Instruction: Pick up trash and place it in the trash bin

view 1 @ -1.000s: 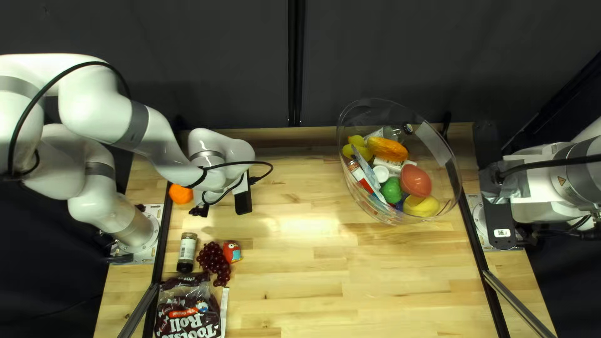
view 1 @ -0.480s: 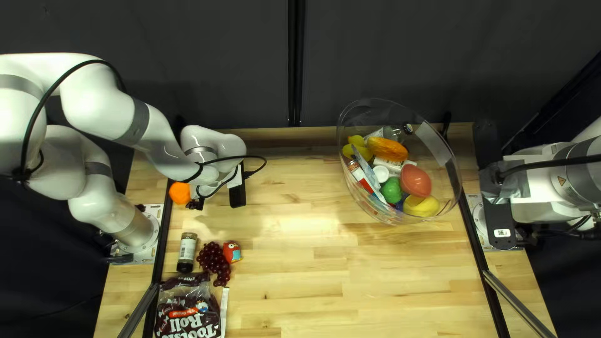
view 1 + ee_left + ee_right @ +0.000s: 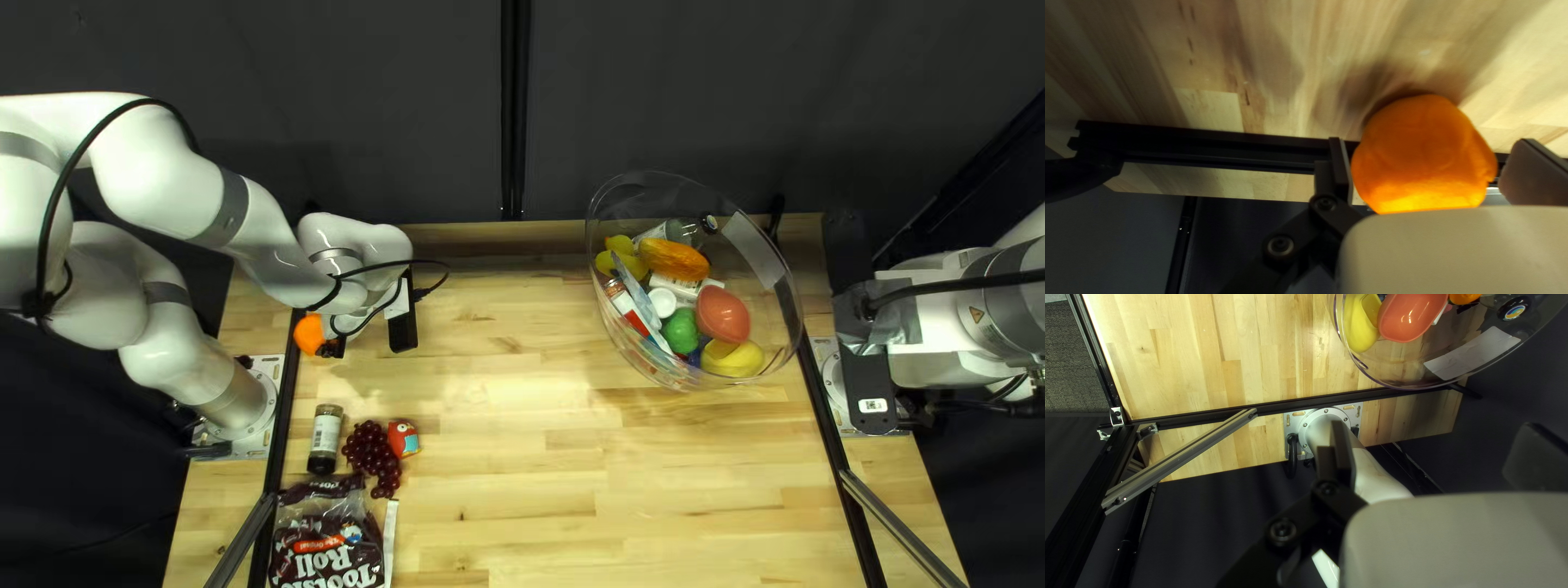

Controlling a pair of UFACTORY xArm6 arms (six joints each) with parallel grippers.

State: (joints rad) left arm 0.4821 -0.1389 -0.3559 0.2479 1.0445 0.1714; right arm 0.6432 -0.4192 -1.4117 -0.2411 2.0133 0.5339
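In the top left view my left gripper (image 3: pixel 368 337) is over the left part of the table, beside an orange lumpy thing (image 3: pixel 309 334). Its wrist view puts the orange thing (image 3: pixel 1426 155) between the wide-apart fingers of my left gripper (image 3: pixel 1429 169), which stays open; whether either finger touches it I cannot tell. My right gripper (image 3: pixel 862 327) hangs at the table's right edge; in its wrist view the right gripper (image 3: pixel 1429 457) is open with nothing held. The clear bowl (image 3: pixel 786 267) holds several coloured things, and its rim (image 3: pixel 1393 387) shows in the right wrist view.
Toward the near left of the table are a jar (image 3: pixel 326 431), dark red grapes (image 3: pixel 373 457), a small red packet (image 3: pixel 403 438) and a candy bag (image 3: pixel 327 550). Black rails (image 3: pixel 285 408) run along the table's sides. The far edge meets a dark curtain.
My left gripper has moved toward the left of the top left view, and now partly overlaps the orange thing there. The right arm and the bowl have stayed put.
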